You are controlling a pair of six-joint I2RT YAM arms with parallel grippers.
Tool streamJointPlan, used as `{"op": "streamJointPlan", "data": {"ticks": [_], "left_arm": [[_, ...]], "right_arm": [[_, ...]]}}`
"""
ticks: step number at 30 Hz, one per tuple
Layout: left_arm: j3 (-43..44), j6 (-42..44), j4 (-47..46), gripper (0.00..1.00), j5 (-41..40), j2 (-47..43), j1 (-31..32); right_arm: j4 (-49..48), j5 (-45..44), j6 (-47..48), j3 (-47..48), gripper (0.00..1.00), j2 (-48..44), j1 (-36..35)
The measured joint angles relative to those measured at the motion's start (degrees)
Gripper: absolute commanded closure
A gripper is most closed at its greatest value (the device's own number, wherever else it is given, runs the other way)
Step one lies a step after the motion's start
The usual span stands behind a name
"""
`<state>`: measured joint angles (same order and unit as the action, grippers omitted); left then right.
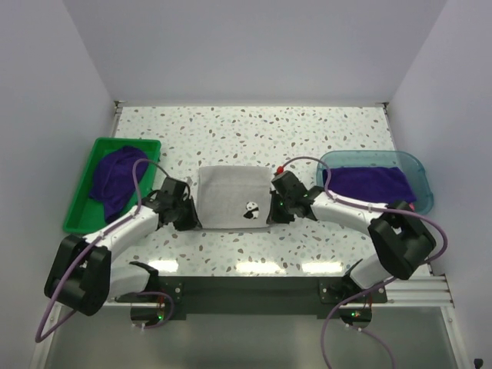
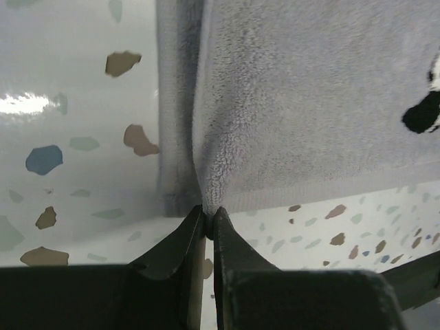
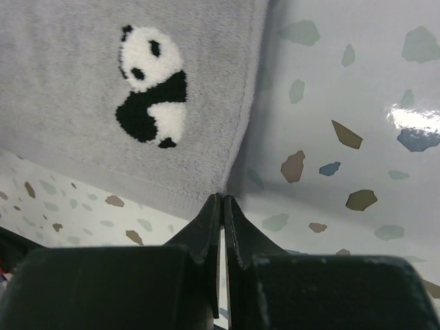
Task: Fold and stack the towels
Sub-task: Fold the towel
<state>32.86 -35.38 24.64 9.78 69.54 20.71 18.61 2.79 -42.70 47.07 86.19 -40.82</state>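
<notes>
A pale grey towel [image 1: 229,196] with a small panda patch [image 3: 150,84] lies flat in the middle of the table. My left gripper [image 2: 210,212] is shut on its near left corner, with a tuft of cloth [image 2: 212,180] pinched between the tips. At the near right corner my right gripper [image 3: 223,199] is shut, and the towel's edge [image 3: 237,155] runs straight into its tips. In the top view the left gripper [image 1: 192,215] and the right gripper [image 1: 271,212] sit at the towel's two near corners. A dark purple towel [image 1: 115,175] lies bunched in the bin, and another [image 1: 370,183] lies in the tray.
A green plastic bin [image 1: 81,201] stands at the left of the speckled table [image 1: 254,131]. A translucent teal tray [image 1: 419,173] stands at the right. White walls close in the back and both sides. A small red part is fixed on the right gripper.
</notes>
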Motion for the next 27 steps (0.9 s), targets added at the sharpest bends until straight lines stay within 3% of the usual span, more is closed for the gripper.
{"op": "streamJointPlan", "data": {"ticks": [8,11,12,15,20,27], "left_arm": [[-3.04,-1.18,-2.93,1.00,0.46,1.81,0.00],[-3.28,-1.60,-3.19,1.00,0.42,1.46,0.00],[-3.39,-1.62,-3.21,1.00,0.35,1.29,0.00],[-3.50,-1.62,-2.97,0.99,-0.04,0.81,0.00],[-3.54,-1.55,-1.86,0.98,-1.33,-0.79,0.00],[-3.54,-1.44,-1.14,0.97,-1.38,-1.01,0.00]], "right_arm": [[-2.29,1.86,-0.24,-2.32,1.00,3.50,0.02],[-2.40,1.90,-0.09,-2.40,0.87,3.48,0.02],[-2.45,1.90,0.07,-2.40,0.77,3.43,0.02],[-1.97,1.86,1.03,-2.36,0.66,2.78,-0.02],[3.63,-0.83,5.18,-0.50,0.63,-0.13,0.15],[4.09,-2.25,12.09,11.13,0.67,0.72,4.55]]}}
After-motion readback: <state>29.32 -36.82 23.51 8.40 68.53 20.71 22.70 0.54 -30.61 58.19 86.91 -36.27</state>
